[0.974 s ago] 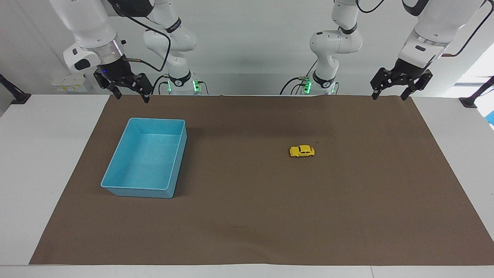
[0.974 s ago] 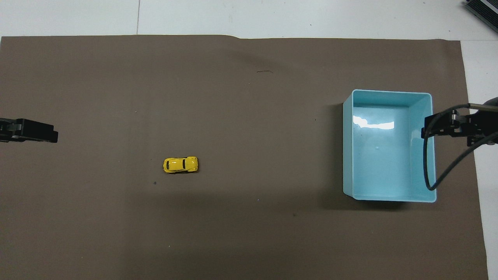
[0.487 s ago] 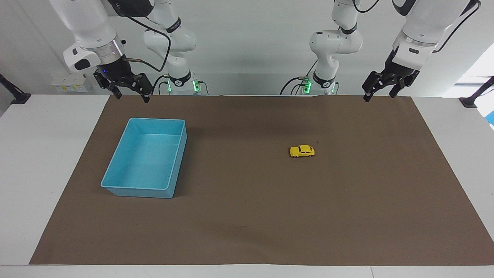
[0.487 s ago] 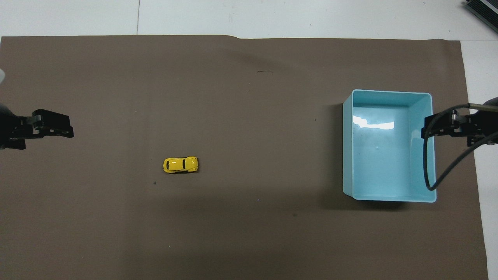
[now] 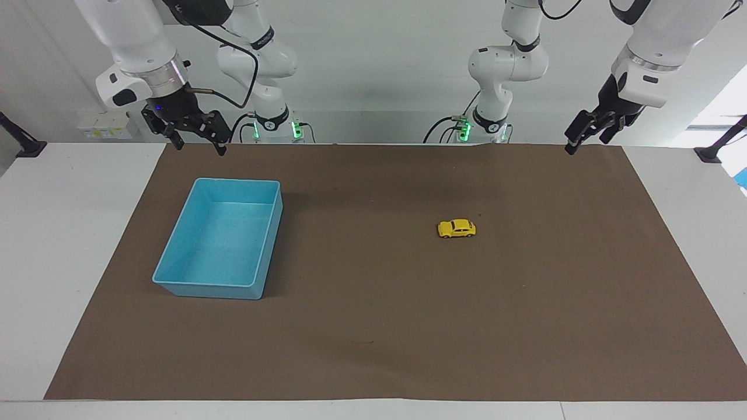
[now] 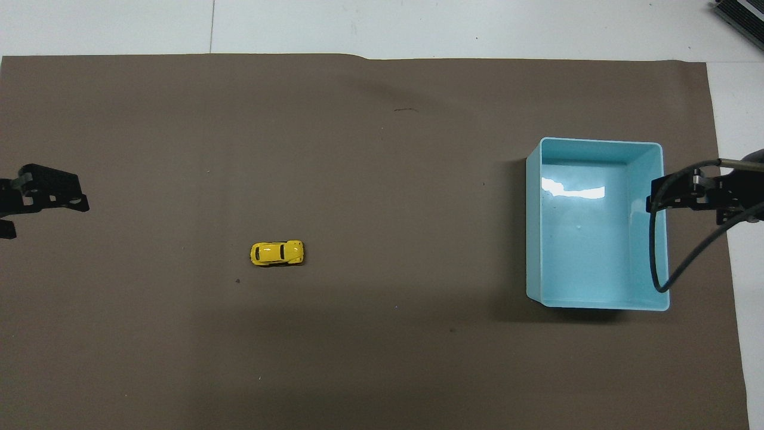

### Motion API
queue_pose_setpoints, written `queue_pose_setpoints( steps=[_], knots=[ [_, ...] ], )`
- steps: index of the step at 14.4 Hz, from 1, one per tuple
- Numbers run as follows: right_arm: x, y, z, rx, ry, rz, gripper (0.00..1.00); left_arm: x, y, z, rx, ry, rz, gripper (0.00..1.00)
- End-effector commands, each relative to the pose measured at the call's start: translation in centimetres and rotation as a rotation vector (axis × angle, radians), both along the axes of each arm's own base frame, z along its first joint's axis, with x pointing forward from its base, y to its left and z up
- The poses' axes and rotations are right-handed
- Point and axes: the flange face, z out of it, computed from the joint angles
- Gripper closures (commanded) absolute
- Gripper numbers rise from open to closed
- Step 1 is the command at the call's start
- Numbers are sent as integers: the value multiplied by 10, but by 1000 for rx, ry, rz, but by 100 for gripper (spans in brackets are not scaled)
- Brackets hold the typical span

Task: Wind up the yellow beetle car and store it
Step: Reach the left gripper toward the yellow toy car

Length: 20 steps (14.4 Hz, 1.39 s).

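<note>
Yellow beetle car [image 5: 457, 228]: stood on its wheels on the brown mat [image 5: 385, 350], out in the open toward the left arm's end of the table, touched by neither gripper and well apart from the bin; unobstructed ground on every side left room for a descent from above.

Blue bin [image 5: 175, 279]: lay empty on the mat toward the right arm's end, open side up; evidently the intended store for the car.

Left gripper [image 5: 586, 133]: hung raised over the mat's left end, about midway between front and back, holding nothing; fingers spread apart. Its place on the car's side of the table made it the likelier arm for the first grasp.

Right gripper [image 5: 196, 140]: hung raised high over the mat's right end, about midway between front and back, close by the bin's end, holding nothing; fingers spread. This arm appeared to wait.

Stage of task: judged the very beginning; car neither wound nor stored.

Handling note: so small and rounded a body would probably call for a closely centred pinch across its flanks.
</note>
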Motion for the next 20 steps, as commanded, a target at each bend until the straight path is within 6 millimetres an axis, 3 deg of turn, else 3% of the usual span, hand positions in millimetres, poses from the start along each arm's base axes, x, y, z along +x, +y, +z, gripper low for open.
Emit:
queue_pose_setpoints(
  steps=[1,8,12,19,20],
  knots=[
    [-3,-3,4,14,-3,12,0,-9,-11,-23,-12,64,172,0],
    [-3,-3,4,14,-3,12,0,-3,-52,-105,-15,88,632,0],
    [-3,-3,4,14,-3,12,0,-1,-62,-122,-56,123,815,0],
    [-3,-3,4,14,-3,12,0,5,-92,-200,-83,79,1159,0],
    [-3,-3,4,14,-3,12,0,3,-116,-220,-53,109,1144,0]
  ],
)
